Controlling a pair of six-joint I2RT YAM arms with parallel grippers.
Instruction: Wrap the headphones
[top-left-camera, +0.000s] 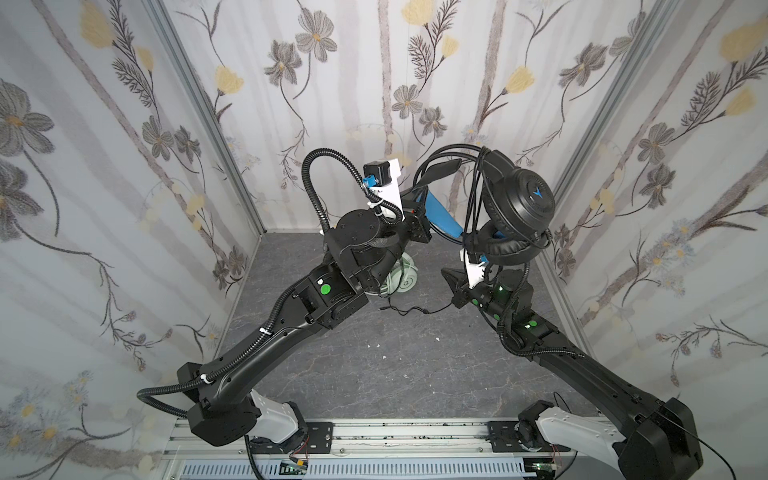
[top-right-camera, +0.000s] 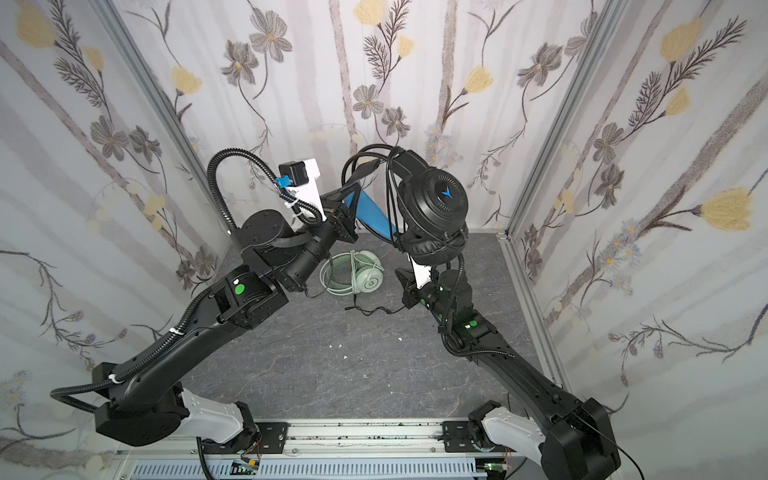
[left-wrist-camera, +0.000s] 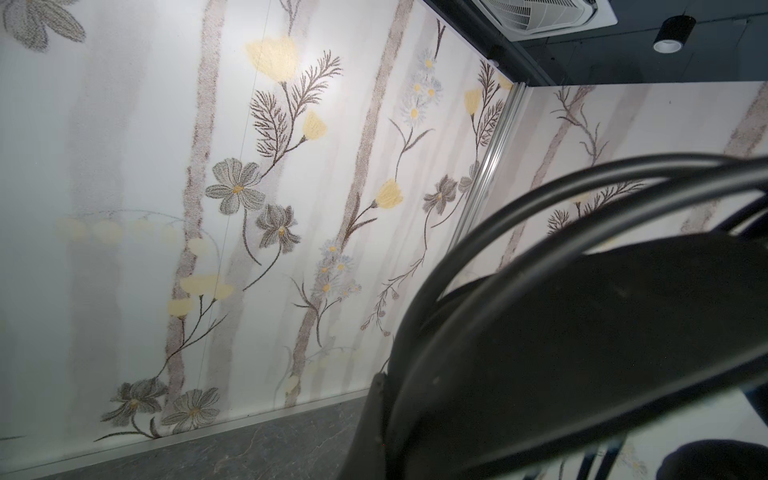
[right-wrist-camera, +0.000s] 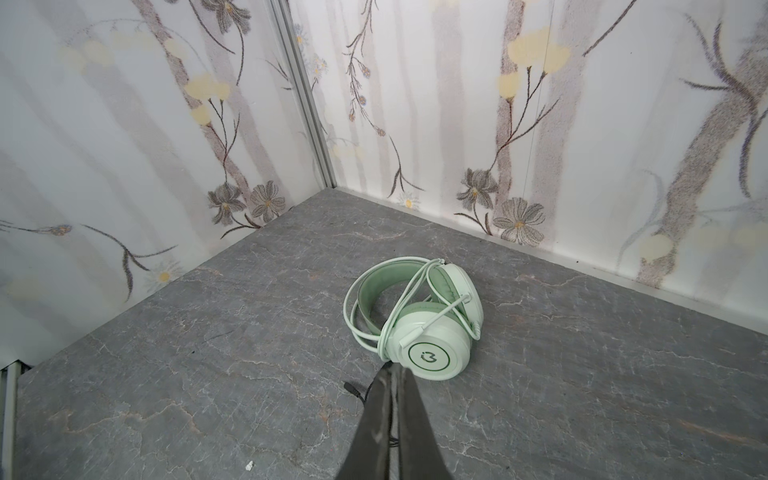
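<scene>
The black headphones (top-left-camera: 528, 199) (top-right-camera: 440, 199) hang in the air at the back, earcups to the right, blue inner band toward the left. My left gripper (top-left-camera: 440, 168) (top-right-camera: 363, 172) is shut on their headband (left-wrist-camera: 582, 332), with loops of black cable beside it. The cable's free end (top-left-camera: 415, 311) trails on the table, plug (right-wrist-camera: 351, 388) lying loose. My right gripper (top-left-camera: 444, 273) (right-wrist-camera: 390, 370) hangs below the earcups, nearly shut and empty. The mint-green headphones (top-right-camera: 365, 278) (right-wrist-camera: 432, 345) lie flat on the table, whitish cable wound round them, partly hidden by the left arm in a top view.
Flower-patterned walls (top-left-camera: 124, 166) close in on the left, back and right. The grey stone table (top-left-camera: 415, 382) bears a few white crumbs (top-left-camera: 374, 345). A metal rail (top-left-camera: 415, 436) with both arm bases runs along the front edge.
</scene>
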